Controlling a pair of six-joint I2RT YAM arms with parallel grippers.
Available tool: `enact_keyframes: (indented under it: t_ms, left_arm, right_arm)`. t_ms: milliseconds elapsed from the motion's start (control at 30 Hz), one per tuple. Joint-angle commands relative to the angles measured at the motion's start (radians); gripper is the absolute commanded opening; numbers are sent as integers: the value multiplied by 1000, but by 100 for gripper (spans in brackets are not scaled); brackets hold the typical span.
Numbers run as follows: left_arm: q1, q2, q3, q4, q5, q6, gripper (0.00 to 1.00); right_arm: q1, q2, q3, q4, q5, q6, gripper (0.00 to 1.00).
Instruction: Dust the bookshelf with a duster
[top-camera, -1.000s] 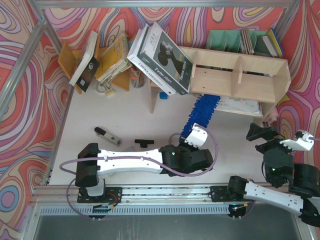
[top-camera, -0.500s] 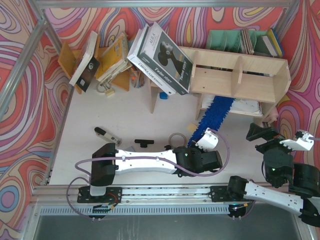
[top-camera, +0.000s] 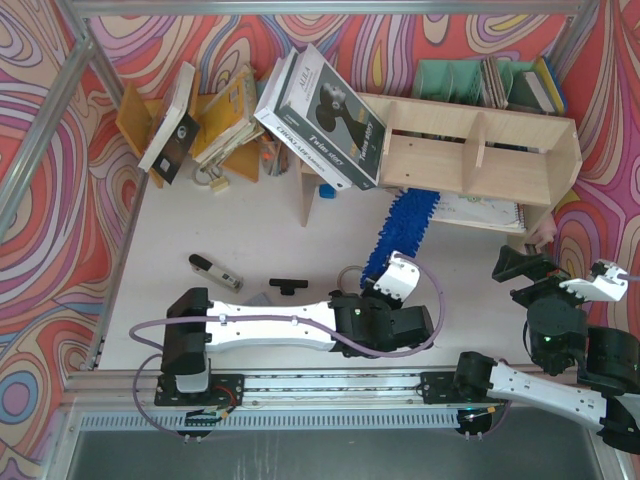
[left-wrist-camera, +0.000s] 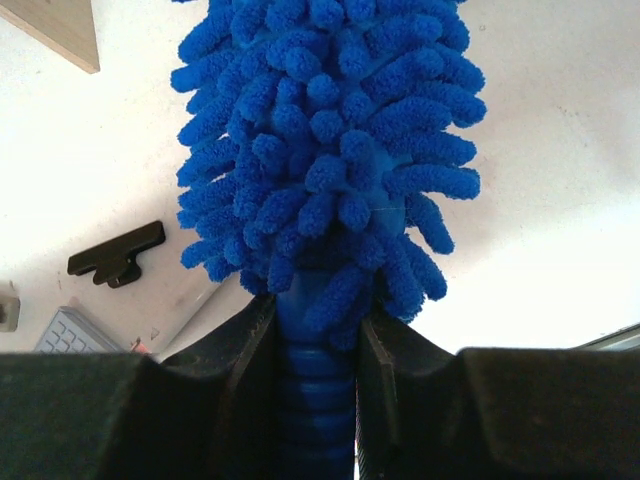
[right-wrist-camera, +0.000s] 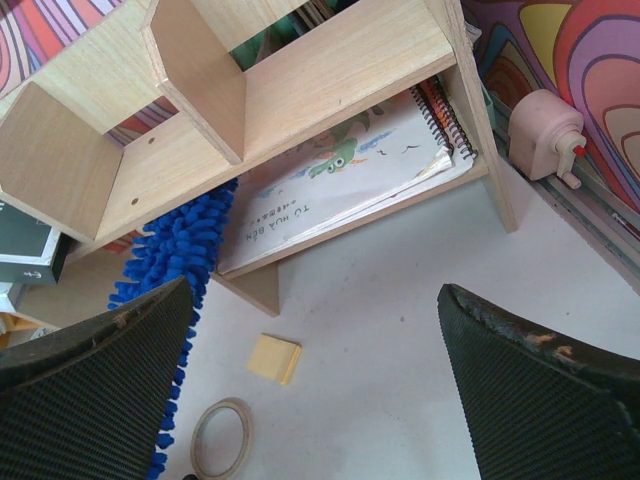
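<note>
Dusting underway: left gripper (left-wrist-camera: 316, 350) jaws clamp the duster (top-camera: 405, 222), head under the bookshelf (top-camera: 480, 150); sweep sideways next; right gripper (right-wrist-camera: 315, 380) gaping, empty.

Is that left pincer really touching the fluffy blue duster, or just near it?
Touching. The left wrist view shows the left pincer shut on the duster, a finger pressed against each side of its ribbed handle.

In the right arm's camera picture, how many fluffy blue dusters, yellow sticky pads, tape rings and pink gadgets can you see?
Fluffy blue duster: 1
Yellow sticky pad: 1
Tape ring: 1
Pink gadget: 1
Total: 4
</note>
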Motion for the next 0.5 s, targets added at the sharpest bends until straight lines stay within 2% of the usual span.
enact_keyframes:
  t_ms: [0, 233, 333, 467]
  left_arm:
    - [7, 38, 30, -39, -17, -32, 0]
    - [59, 87, 9, -29, 166, -46, 0]
    - [60, 78, 7, -27, 162, -42, 0]
    - [54, 37, 8, -18, 89, -18, 0]
  right_arm:
    - [9, 1, -5, 6, 24, -13, 97]
    - [10, -6, -4, 6, 21, -12, 97]
    - [9, -8, -3, 6, 22, -12, 97]
    - [10, -8, -4, 6, 22, -12, 97]
